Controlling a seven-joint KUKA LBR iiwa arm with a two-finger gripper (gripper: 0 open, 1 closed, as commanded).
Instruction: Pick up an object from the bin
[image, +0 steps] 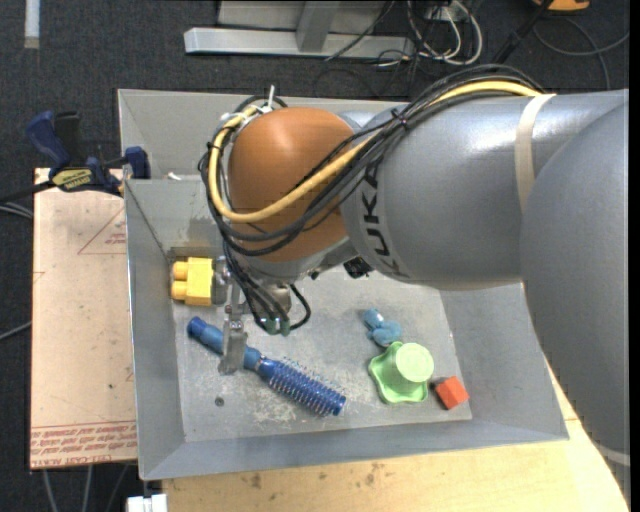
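1. Gripper (235, 358) sits low in the left half of the grey bin (155, 350), right on the handle of the blue brush (275, 375). The brush lies slantwise on the floor, bristle head toward the near wall. Wide or narrow? Cannot tell: the orange wrist cover (285, 180) and its cables (250, 215) hide too much.
2. First worry: the contact is on the thin handle, well away from the bristle head. Lifted from there, the head would probably droop, and the brush could swivel or slide out.
3. Second worry: that handle looks slim and rounded. A squeeze slightly off its middle would likely shove it sideways along the floor rather than catch it.
4. Third worry: the yellow block (193, 280) lies near, toward the left wall. Any drift that way could nudge it, or trap it alongside the handle.
5. Fourth worry: depth. The tip looks close to the bin floor, so pressing further risks jamming against metal.
6. No trouble from the right: the green cap (402, 372), orange cube (450, 392) and pale blue piece (380, 325) lie well apart.
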